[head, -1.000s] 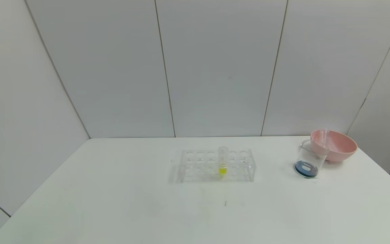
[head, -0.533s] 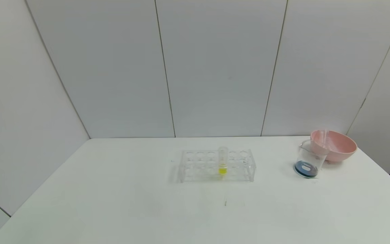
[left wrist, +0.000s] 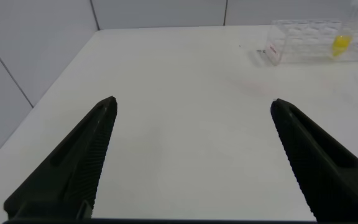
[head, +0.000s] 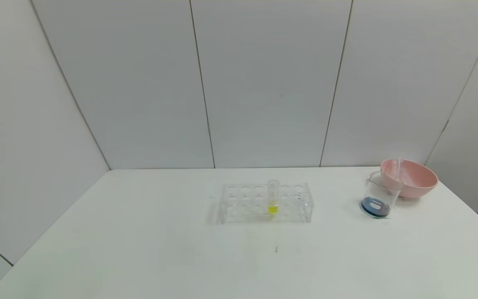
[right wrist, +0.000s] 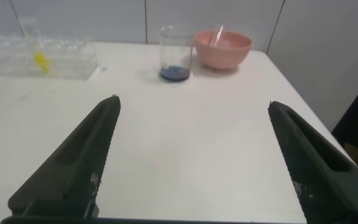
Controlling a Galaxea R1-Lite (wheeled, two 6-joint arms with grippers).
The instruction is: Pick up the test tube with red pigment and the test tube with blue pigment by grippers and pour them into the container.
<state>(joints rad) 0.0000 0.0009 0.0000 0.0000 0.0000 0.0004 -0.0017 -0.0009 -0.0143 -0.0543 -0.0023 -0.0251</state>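
Observation:
The container (head: 378,194) is a clear glass beaker at the table's right, with dark blue liquid at its bottom. It also shows in the right wrist view (right wrist: 175,53). No tube with red or blue liquid is in view. My left gripper (left wrist: 192,101) is open and empty, well above bare table at the near left, far from the rack. My right gripper (right wrist: 192,101) is open and empty over the near right of the table, well short of the beaker. Neither gripper shows in the head view.
A clear tube rack (head: 264,203) stands mid-table and holds one yellow-liquid tube (head: 273,198). A pink bowl (head: 415,180) sits just behind the beaker with an empty clear tube (head: 396,168) leaning in it. The table's right edge is near the bowl.

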